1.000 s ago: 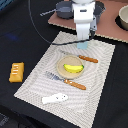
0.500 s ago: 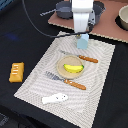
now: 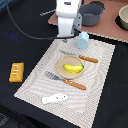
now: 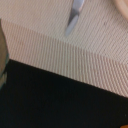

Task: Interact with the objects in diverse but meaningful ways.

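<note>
**Toy kitchen set: arm at the far edge of the placemat, beside the cup**

- Gripper [image 3: 66, 36]: hangs low over the far edge of the woven placemat [image 3: 35, 84]. Fingers hidden behind the white wrist housing in the exterior view and absent from the wrist view; spread or pressed together cannot be told. Nothing seen held.
- Pale blue cup [image 3: 83, 40]: upright on the placemat, just beside the gripper toward the exterior view's right. Nearest item; the gripper is rising and moving away from it.
- Banana [image 3: 73, 68]: on a small round plate [image 3: 62, 71] mid-mat, nearer the camera than the gripper.
- Knife [image 3: 82, 57]: orange handle, blade pointing toward the gripper; blade tip shows in the wrist view.
- Fork [image 3: 65, 80]: orange handle, below the plate.
- White fish [image 3: 55, 98]: near edge of mat, well apart from the gripper.
- Orange ridged block [image 3: 16, 71]: off the mat, exterior view's left.
- Grey pot [image 3: 92, 13]: behind the arm, on a brown board.
</note>
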{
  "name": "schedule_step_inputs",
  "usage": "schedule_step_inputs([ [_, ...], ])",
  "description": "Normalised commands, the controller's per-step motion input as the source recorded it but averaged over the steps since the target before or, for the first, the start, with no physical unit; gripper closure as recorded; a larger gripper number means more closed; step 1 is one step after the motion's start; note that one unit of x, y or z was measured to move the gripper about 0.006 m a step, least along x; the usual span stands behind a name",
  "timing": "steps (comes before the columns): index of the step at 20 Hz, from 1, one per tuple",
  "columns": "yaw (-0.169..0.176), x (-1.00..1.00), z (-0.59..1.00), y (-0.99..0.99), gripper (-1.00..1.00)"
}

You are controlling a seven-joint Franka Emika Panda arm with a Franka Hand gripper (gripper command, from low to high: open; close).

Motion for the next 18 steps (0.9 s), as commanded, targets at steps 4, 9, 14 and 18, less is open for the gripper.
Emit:
schedule_step_inputs([
  [4, -0.003, -0.92, -0.33, -0.33, -1.0],
  [9, -0.006, -0.93, -0.28, -0.33, -1.0],
  [14, -0.021, -0.94, -0.16, -0.3, -1.0],
  [18, -0.077, -0.87, 0.0, -0.31, -1.0],
])
